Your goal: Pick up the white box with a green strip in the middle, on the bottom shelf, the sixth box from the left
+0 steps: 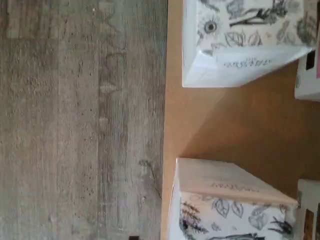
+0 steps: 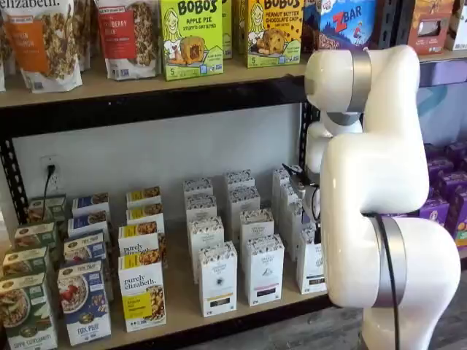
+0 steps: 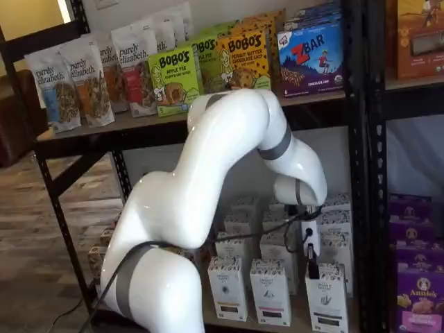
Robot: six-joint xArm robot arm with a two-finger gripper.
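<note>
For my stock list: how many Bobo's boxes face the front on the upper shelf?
2: a green Apple Pie box and an orange peanut butter box beside it; others may hide behind.

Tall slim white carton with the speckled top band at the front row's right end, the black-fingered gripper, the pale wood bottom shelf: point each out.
tall slim white carton (image 3: 327, 302): in a shelf view, middle of its front face.
black-fingered gripper (image 3: 313, 274): in a shelf view, fingertip end.
pale wood bottom shelf (image 2: 182, 300): in a shelf view, bare board between boxes.

White box (image 3: 327, 298), dark speckled top
</note>
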